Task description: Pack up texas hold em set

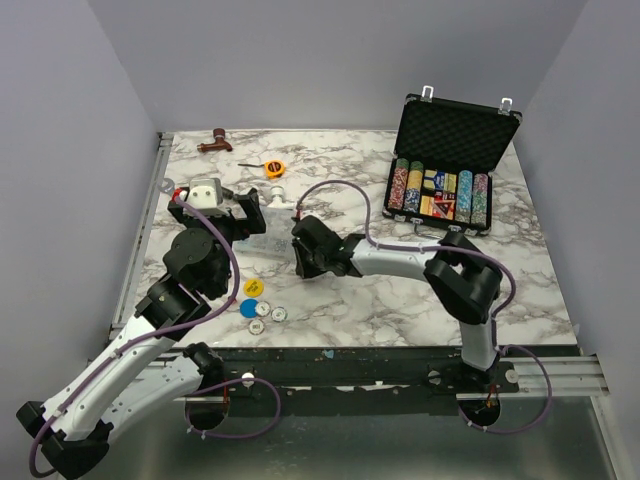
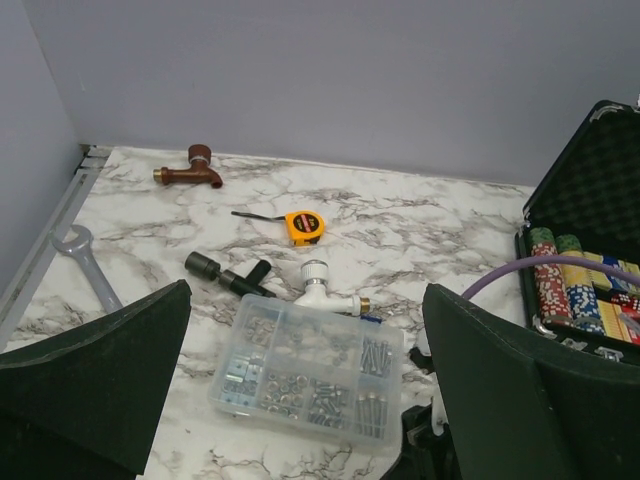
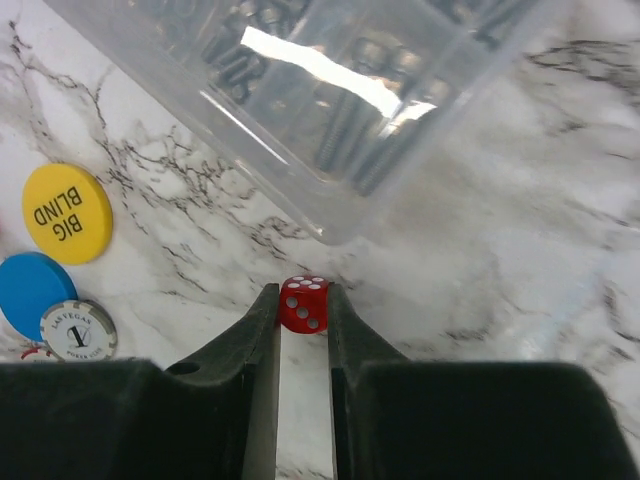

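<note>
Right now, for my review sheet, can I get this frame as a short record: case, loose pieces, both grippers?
case: black case open, lid upright, chip rows inside
right gripper: shut on the red die, which is held just above the table beside the clear parts box
left gripper: open, holding nothing
loose pieces: yellow Big Blind disc, blue disc, grey chip against the blue disc
status: packing unfinished

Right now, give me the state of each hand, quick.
Left hand: open wide, holding nothing.
Right hand: closed on the red die, pinched between its fingertips.
</note>
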